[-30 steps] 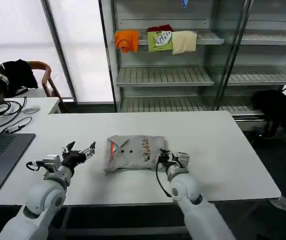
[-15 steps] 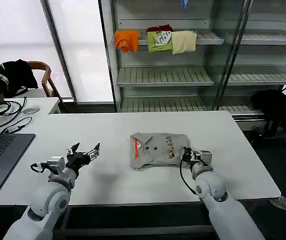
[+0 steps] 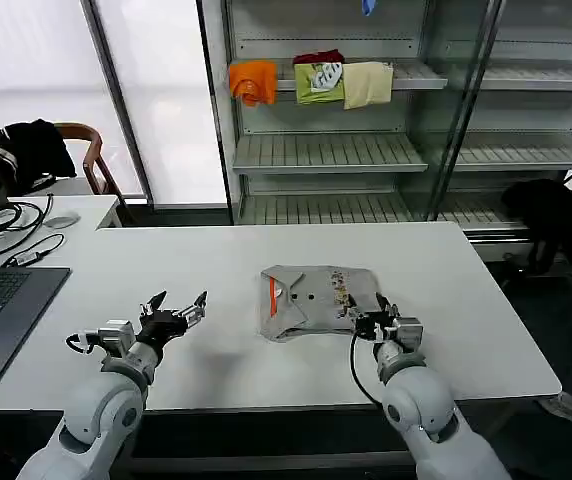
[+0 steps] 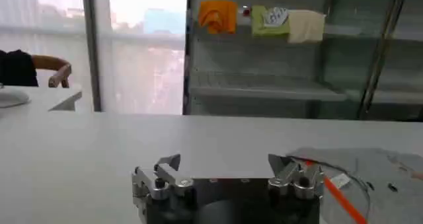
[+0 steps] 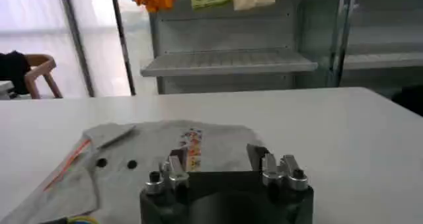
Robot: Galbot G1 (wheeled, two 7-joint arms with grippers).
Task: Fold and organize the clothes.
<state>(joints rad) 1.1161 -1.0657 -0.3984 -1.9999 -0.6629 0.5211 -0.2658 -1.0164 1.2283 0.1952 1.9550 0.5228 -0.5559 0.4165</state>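
Left side of the head view: the left gripper [image 3: 178,308] hovers well above the white table [image 3: 486,330], in the lower left of the frame, well apart from the shirt. Its fingers are spread wide and hold nothing.

Centre: one folded grey shirt [image 3: 316,300] lies flat on the table, slightly right of the frame centre. An orange collar strip [image 3: 272,297] and two small dark buttons show on its left part; a small multicoloured print [image 3: 341,290] sits toward its right part.

Right of centre: the right gripper [image 3: 378,320] sits low at the shirt's right edge, in the lower middle of the frame. In the right wrist view its fingers [image 5: 174,166] stand apart over the near edge of the cloth, with nothing clamped between them.

Handling, judged: the shirt is light, soft and limp. It will sag and unfold if lifted by one point, and it will likely slide on the smooth tabletop. Take hold at the layered folded edges, one gripper per side, so that all layers are pinched together.

Count: one grey shirt on the table; two grippers. On the upper shelf [image 3: 416,72], top centre of the frame, three folded garments [image 3: 320,80]: orange, green, cream, with a red item behind.
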